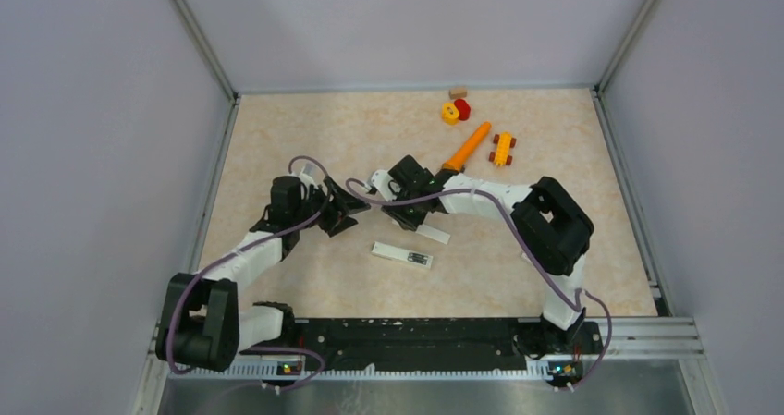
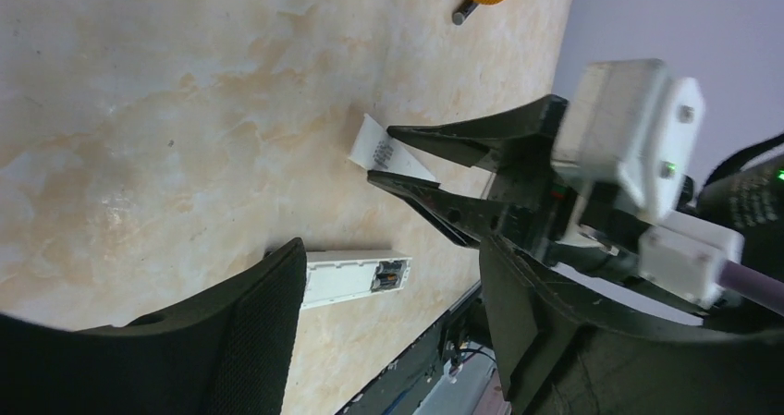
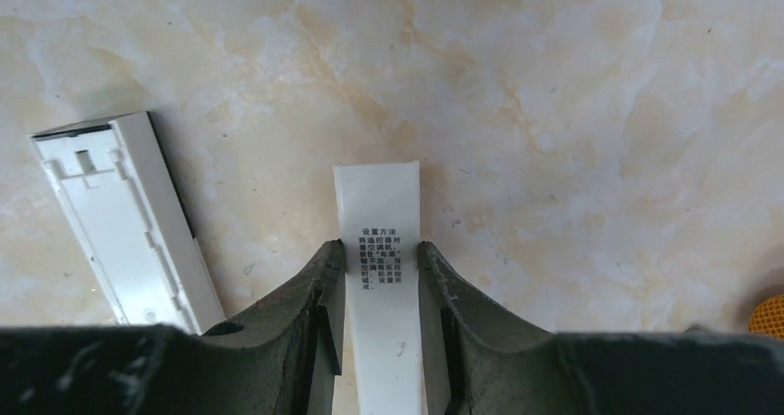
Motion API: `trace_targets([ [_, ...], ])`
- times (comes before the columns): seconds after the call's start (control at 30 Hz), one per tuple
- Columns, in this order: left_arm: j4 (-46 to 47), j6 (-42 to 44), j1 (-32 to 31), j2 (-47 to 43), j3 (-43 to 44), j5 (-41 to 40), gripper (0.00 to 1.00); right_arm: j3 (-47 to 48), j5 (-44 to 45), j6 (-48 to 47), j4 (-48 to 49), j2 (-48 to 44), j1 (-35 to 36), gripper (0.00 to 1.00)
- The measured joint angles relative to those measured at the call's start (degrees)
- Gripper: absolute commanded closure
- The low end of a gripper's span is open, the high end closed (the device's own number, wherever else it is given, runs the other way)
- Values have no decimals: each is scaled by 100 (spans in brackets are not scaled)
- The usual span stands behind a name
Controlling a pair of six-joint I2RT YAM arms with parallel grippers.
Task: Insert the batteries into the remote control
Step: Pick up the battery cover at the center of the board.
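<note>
The remote control [image 1: 402,254] is a slim white bar lying on the table with its back up and its compartment uncovered. In the left wrist view the remote control [image 2: 347,278] shows dark batteries [image 2: 392,274] seated in its end. My right gripper [image 3: 379,249] is shut on a white battery cover [image 3: 378,202] printed with small text, just behind the remote control [image 3: 120,221]. From above, the right gripper [image 1: 416,219] holds the cover [image 1: 432,235] low over the table. My left gripper [image 2: 390,244] hangs open and empty behind and left of the remote; from above the left gripper [image 1: 340,213] is left of the right one.
An orange carrot toy [image 1: 467,147], a yellow toy car [image 1: 502,149], a yellow and red toy [image 1: 455,111] and a small wooden block [image 1: 458,91] lie at the back right. The two grippers are close together mid-table. The arms' base rail [image 1: 416,332] runs along the near edge.
</note>
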Motion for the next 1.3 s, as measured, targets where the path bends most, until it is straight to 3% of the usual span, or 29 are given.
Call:
trace_targets([
  [0.43,535,-264,-315,389,7,-210,47,-372,-393,7,433,-693,-42,69],
  [0.87,1038,-450,-686,1362,284,157,45,-409,-1106,20,501,-887,-52,69],
  [1.3,1283,-647,-833,1567,385,330,76,-409,-1342,162,514,-903,-52,69],
])
